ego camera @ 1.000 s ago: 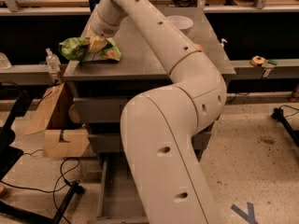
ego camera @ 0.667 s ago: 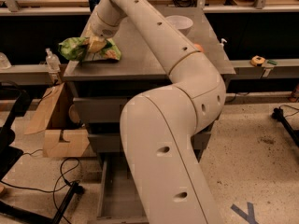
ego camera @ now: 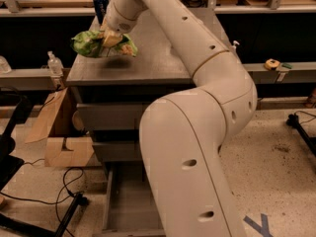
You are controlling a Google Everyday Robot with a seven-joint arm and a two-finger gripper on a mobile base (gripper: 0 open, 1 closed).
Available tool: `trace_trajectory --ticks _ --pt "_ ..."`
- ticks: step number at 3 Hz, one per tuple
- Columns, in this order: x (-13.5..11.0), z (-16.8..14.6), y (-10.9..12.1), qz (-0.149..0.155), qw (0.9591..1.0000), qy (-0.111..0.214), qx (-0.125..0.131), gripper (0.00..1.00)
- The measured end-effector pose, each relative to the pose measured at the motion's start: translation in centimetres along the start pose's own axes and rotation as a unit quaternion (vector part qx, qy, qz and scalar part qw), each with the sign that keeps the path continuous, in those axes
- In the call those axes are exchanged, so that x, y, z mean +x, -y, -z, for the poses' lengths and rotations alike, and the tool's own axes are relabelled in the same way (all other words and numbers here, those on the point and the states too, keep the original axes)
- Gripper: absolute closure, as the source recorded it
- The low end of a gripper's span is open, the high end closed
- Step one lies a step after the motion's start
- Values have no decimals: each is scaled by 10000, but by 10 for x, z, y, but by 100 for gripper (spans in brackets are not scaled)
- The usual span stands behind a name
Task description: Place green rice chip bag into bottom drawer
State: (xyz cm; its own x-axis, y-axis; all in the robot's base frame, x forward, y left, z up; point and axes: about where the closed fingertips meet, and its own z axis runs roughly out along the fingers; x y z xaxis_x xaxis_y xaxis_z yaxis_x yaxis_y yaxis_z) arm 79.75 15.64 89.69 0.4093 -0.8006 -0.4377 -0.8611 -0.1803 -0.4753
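Note:
The green rice chip bag (ego camera: 91, 43) hangs just above the left part of the grey cabinet top (ego camera: 163, 58), with its shadow on the surface below it. My gripper (ego camera: 111, 37) is at the end of the long white arm (ego camera: 197, 132) and is shut on the bag's right side. The bottom drawer (ego camera: 126, 206) stands pulled out near the floor, showing its flat grey tray. The arm hides the drawer's right part. Two shallower drawers (ego camera: 108, 117) above it are closed.
A blue drink can (ego camera: 100, 4) stands at the back left of the cabinet top. A cardboard box (ego camera: 61, 132) leans by the cabinet's left side. A plastic bottle (ego camera: 54, 63) sits on the left shelf. Cables and a black stand (ego camera: 64, 211) lie on the floor at left.
The bag has risen a little off the cabinet top with my gripper; earlier it sat lower on the surface near the left edge.

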Motion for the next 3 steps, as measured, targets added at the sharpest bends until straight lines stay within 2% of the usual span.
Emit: trace_trajectory --ticks 1,2,3 --pt "18 68 -4 -97 9994 -211 258 100" --pt "20 132 -36 -285 9988 -319 238 100" --pt "2 175 -82 -132 9996 -248 46 100"
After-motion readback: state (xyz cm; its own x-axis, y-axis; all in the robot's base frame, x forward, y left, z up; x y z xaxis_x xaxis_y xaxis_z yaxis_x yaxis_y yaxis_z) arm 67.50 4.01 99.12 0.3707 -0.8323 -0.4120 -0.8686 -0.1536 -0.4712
